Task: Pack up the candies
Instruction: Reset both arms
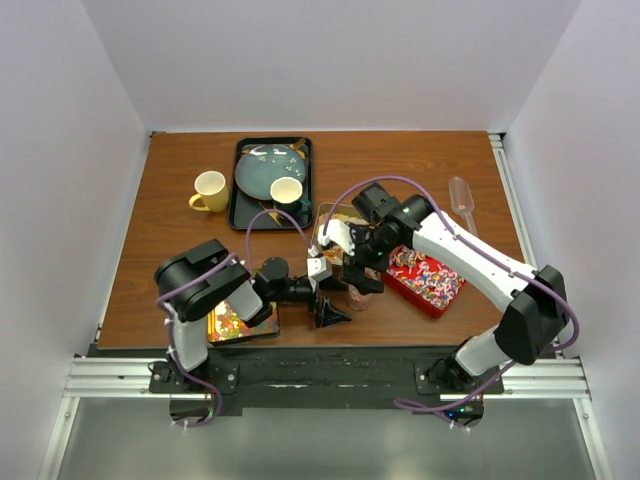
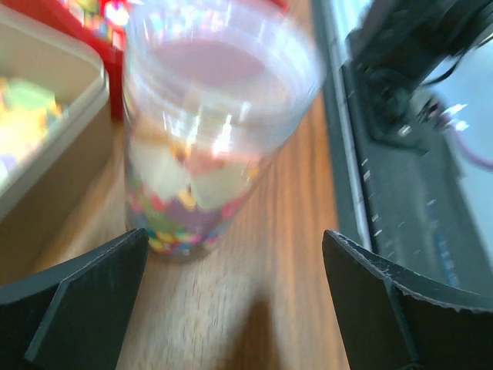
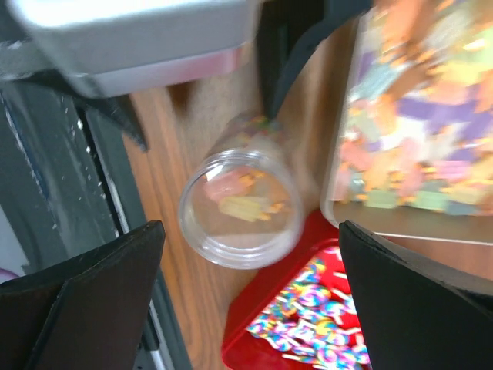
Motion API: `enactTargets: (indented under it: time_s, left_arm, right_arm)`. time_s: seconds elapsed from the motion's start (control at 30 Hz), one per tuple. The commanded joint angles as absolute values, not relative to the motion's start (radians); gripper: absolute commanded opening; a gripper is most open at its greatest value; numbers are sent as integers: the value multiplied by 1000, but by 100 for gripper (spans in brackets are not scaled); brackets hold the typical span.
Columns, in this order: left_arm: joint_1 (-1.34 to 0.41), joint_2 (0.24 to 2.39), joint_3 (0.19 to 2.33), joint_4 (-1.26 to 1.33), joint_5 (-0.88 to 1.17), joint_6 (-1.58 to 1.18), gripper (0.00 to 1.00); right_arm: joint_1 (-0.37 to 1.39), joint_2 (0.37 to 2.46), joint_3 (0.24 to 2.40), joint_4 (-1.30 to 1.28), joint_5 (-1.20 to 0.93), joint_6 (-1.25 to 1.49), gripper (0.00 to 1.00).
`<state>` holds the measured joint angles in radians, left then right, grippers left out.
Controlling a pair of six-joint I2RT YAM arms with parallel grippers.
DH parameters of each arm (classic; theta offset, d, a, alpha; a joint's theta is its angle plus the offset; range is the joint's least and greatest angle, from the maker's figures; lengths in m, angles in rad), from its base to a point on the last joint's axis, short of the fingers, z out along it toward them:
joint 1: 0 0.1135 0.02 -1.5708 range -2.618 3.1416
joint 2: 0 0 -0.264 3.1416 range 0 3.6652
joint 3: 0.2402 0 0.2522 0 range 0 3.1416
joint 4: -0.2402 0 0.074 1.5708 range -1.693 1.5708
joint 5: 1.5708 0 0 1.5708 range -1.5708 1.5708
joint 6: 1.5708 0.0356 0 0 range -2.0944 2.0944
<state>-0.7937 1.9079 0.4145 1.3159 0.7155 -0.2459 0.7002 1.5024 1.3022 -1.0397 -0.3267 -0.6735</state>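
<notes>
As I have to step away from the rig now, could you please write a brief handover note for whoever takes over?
Left gripper: open, fingertips just short of the clear jar, not touching it.
Right gripper: open above the jar, holding nothing.
Things: jar upright on the table, mixed candies in its bottom; pastel candies in the beige tray; striped ones in the red tray; bright candies by the left arm's base.
Done: some candies packed.
Left: most remain in the trays.

Some candies (image 2: pixel 179 225) sit mixed in the bottom of an upright clear jar (image 2: pixel 219 77), mid-frame. In the right wrist view, pastel cubes (image 3: pixel 408 116) are piled upper right and striped wrapped ones (image 3: pixel 308 320) bottom centre.
</notes>
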Motion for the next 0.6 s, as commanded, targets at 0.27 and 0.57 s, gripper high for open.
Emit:
enactTargets:
  time_s: [0.27, 0.57]
  left_arm:
    - [-752, 1513, 656, 704, 655, 56, 100]
    - [-602, 1255, 805, 292, 542, 149, 100]
  right_arm:
    - [555, 1353, 1390, -913, -138, -506, 99]
    - [229, 1333, 1381, -750, 27, -172, 99]
